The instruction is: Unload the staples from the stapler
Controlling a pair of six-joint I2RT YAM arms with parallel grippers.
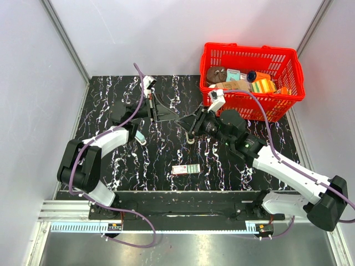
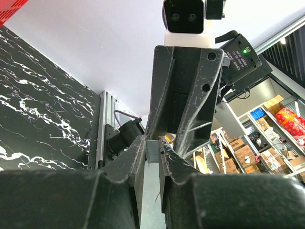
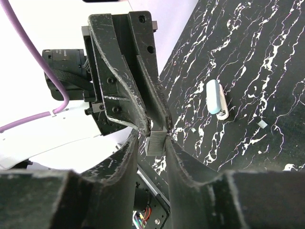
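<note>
A short grey ribbed strip of staples (image 3: 157,142) hangs in the air above the middle of the table. My left gripper (image 1: 176,117) is shut on it, its two fingertips (image 3: 159,121) pinching the strip's far end. My right gripper (image 1: 187,125) faces the left one, and the strip (image 2: 155,149) lies between its jaws. One right pad (image 3: 177,151) touches the strip, while a thin gap shows at the other. The stapler (image 1: 141,136), a small slim bar with a pale top, lies on the table to the left, apart from both grippers, and shows again (image 3: 217,99) in the right wrist view.
A flat pink-and-green box (image 1: 185,169) lies near the front middle of the black marbled table (image 1: 111,100). A red basket (image 1: 288,72) full of items stands at the back right. A few tiny loose bits (image 3: 261,123) lie near the stapler.
</note>
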